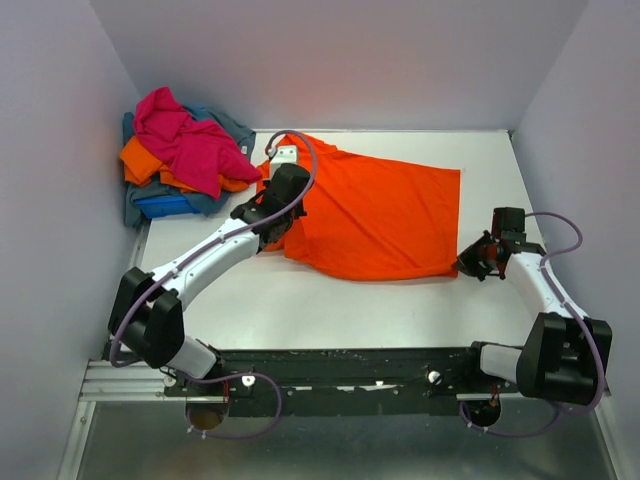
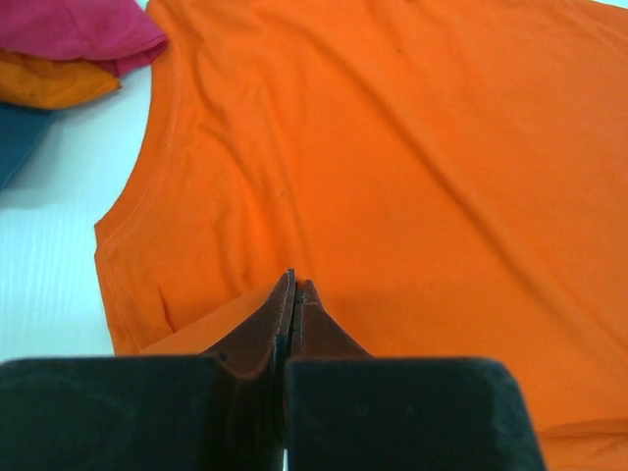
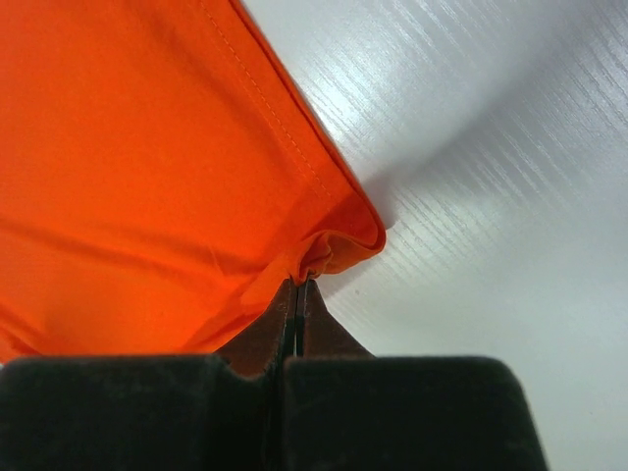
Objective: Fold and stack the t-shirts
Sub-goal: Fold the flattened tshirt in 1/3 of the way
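— How many shirts are lying spread out?
— One: the orange t-shirt [image 1: 380, 215] is lying across the table [image 1: 330, 310]. Three colours, magenta, orange and grey-blue, are sitting crumpled in the pile [image 1: 185, 160] at the far left corner.
— And the two claws?
— Both are squeezing fully closed. The left gripper [image 2: 294, 294] is pinching a fold at the shirt's left side, and the right gripper [image 3: 297, 285] is pinching its near right corner.

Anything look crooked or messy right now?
The orange shirt lies skewed and bunched at its left end, where the left gripper pinches it; the right gripper pinches a hem corner. The far-left pile of shirts is a crumpled heap.
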Action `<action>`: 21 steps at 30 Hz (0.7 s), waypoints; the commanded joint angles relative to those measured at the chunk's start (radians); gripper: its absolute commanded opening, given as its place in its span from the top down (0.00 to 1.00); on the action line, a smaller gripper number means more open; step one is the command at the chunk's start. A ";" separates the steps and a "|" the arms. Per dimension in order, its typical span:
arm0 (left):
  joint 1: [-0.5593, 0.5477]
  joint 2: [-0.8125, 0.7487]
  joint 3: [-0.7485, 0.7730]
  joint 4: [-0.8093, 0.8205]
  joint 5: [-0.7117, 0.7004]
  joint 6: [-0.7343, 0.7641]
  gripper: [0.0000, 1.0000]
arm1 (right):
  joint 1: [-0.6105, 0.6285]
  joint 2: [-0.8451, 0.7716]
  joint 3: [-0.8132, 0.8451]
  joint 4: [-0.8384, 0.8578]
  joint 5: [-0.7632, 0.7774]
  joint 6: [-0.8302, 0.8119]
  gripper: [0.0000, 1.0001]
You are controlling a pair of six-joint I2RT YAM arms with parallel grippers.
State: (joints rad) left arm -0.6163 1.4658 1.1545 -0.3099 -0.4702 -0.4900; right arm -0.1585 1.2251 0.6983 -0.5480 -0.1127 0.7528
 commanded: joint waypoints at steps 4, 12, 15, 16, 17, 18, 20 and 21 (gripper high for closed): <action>0.003 0.102 0.118 0.054 0.039 0.099 1.00 | -0.003 0.001 -0.013 0.036 0.015 0.023 0.99; 0.009 0.244 0.272 0.043 0.012 0.145 1.00 | -0.003 0.046 0.047 0.025 0.031 0.043 0.99; 0.021 0.278 0.326 0.022 0.005 0.162 1.00 | -0.003 0.074 0.082 0.013 0.045 0.048 0.99; 0.026 0.286 0.339 0.014 0.002 0.165 1.00 | -0.001 0.083 0.093 0.011 0.047 0.051 0.99; 0.032 0.292 0.349 0.011 0.002 0.165 1.00 | -0.001 0.092 0.101 0.011 0.051 0.054 0.99; 0.035 0.294 0.358 0.005 -0.001 0.162 1.00 | -0.003 0.105 0.112 0.007 0.054 0.059 0.99; 0.044 0.300 0.367 -0.018 -0.021 0.140 1.00 | -0.001 0.125 0.131 0.003 0.064 0.063 0.99; 0.049 0.304 0.375 -0.032 -0.031 0.133 1.00 | -0.003 0.134 0.142 -0.001 0.067 0.065 0.99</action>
State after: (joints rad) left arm -0.5896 1.7554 1.4837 -0.2867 -0.4538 -0.3496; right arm -0.1585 1.3228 0.7898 -0.5323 -0.0933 0.7959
